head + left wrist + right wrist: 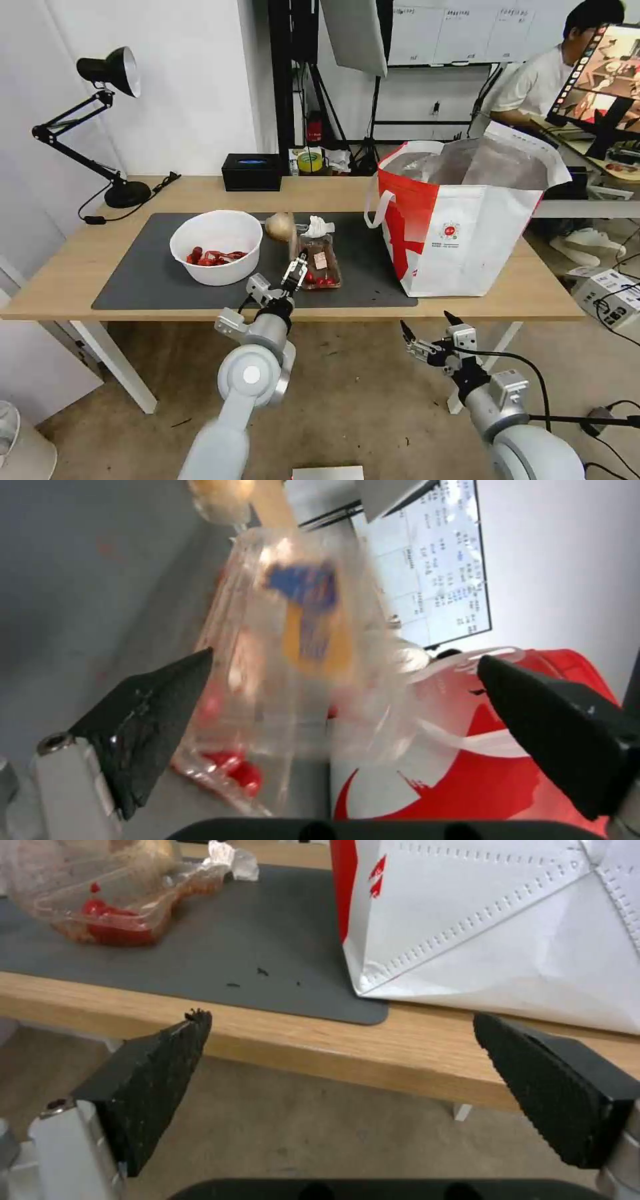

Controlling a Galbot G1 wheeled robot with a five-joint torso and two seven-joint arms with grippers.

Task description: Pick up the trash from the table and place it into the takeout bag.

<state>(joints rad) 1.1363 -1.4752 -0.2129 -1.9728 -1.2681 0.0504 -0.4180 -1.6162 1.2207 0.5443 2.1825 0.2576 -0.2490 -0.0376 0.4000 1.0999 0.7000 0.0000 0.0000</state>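
Note:
On the table (67, 280) lies a dark mat (147, 280) with the trash. From left to right sit a white bowl (220, 273) of red scraps, a tan ball (280, 227), a crumpled tissue (319, 227) and a clear tray (320, 261) with red bits. My left gripper (295, 272) is open at the tray's near left end, and the tray (300, 655) shows between its spread fingers. The red-and-white takeout bag (467, 247) stands open on the right. My right gripper (427, 333) hangs open just in front of the table's front edge, facing the bag (500, 915) and the tray (113, 905).
A black desk lamp (110, 120) stands at the far left corner and a black tissue box (252, 172) at the back edge, with a tape roll (310, 161) behind it. White table legs (117, 363) drop at each end, and a box (610, 293) sits on the floor at right.

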